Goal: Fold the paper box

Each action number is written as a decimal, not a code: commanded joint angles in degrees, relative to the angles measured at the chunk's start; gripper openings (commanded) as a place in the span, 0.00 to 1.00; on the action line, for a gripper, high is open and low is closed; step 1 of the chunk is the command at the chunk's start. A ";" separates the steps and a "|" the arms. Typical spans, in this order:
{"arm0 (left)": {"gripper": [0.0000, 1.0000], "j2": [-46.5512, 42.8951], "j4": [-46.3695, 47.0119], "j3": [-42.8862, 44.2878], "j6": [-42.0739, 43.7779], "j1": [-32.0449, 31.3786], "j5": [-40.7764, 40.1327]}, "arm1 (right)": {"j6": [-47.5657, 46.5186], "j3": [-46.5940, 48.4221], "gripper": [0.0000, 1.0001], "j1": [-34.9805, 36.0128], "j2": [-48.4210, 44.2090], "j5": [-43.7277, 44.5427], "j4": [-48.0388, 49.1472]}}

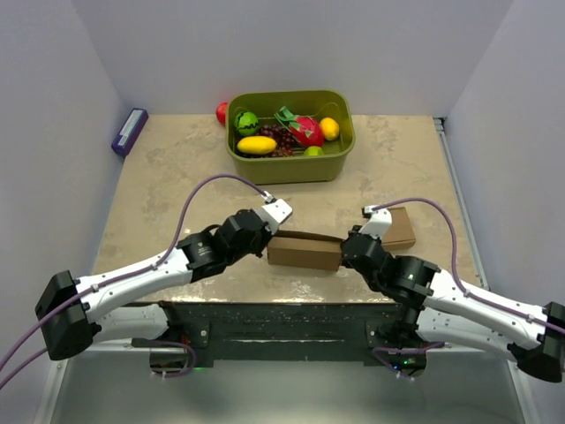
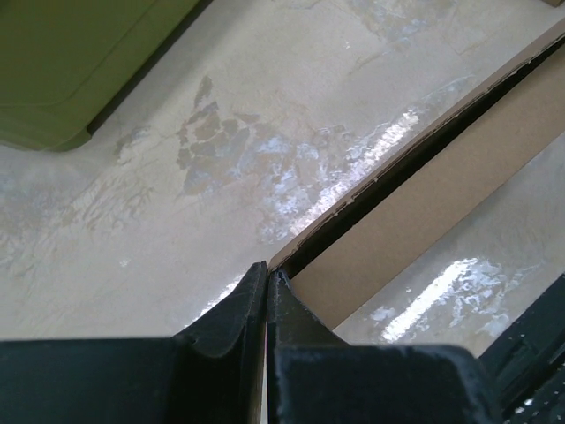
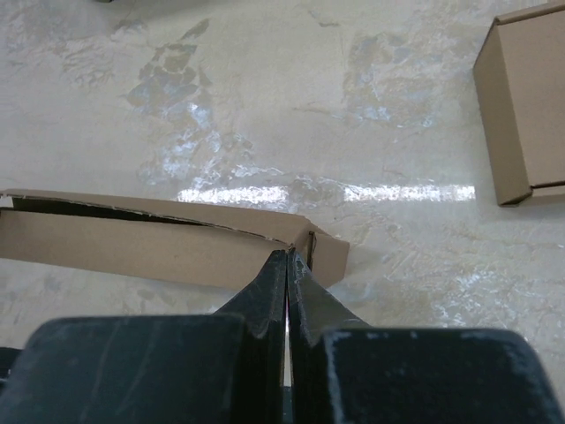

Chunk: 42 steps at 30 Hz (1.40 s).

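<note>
the paper box [image 1: 305, 252] [image 2: 441, 203] [image 3: 150, 243] is held up above the table [image 1: 168, 177], near its front edge, between my 2 arms. its upper flap is tipped up a little, and in both wrist views a dark gap shows beneath that flap.

the left gripper [image 1: 267, 246] [image 2: 267, 269] sits at the box's left end. its fingers are pressed together, the tips touching the corner of the cardboard wall. i cannot tell whether any card is nipped between them.

the right gripper [image 1: 346, 252] [image 3: 289, 256] is at the box's right end, fingers also together, tips gripping the end corner where the flap meets the side wall.

just beyond the box's right end, behind the right gripper, sits a small cardboard cube [image 1: 402, 228] [image 3: 525, 106], apart from the box.

further back from the box stands a green bin [image 1: 291, 168] [image 2: 62, 71]. it holds a yellow fruit [image 1: 257, 145], a green ball [image 1: 246, 122], dark grapes [image 1: 281, 137], a red fruit [image 1: 307, 131] and an orange one [image 1: 329, 128]. a red thing [image 1: 222, 112] peeks out behind the bin's left corner. far to the left and back of the box, by the wall, lies a purple block [image 1: 130, 131].
</note>
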 commanded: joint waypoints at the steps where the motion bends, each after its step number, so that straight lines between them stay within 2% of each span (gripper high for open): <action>1: 0.00 -0.57 5.96 1.13 4.83 2.97 8.97 | 0.00 1.33 0.00 0.93 6.56 -9.71 12.24; 6: 0.00 0.48 4.12 3.06 9.59 6.84 10.64 | -1.93 4.93 0.00 0.93 10.01 -8.92 14.35; 12: 0.00 2.77 3.24 5.78 10.74 9.40 11.35 | -1.59 5.38 0.00 0.93 9.23 -5.59 11.11; 25: 0.00 2.25 4.64 4.12 8.54 9.40 10.47 | 1.93 0.55 0.00 0.93 2.46 -5.05 4.51; 35: 0.00 2.77 4.73 3.94 8.45 9.40 10.03 | 3.42 -1.83 0.00 0.84 1.22 -5.58 3.28; 42: 0.00 2.95 4.73 3.94 8.37 9.40 9.59 | 3.07 -1.13 0.00 0.84 2.36 -5.93 -1.11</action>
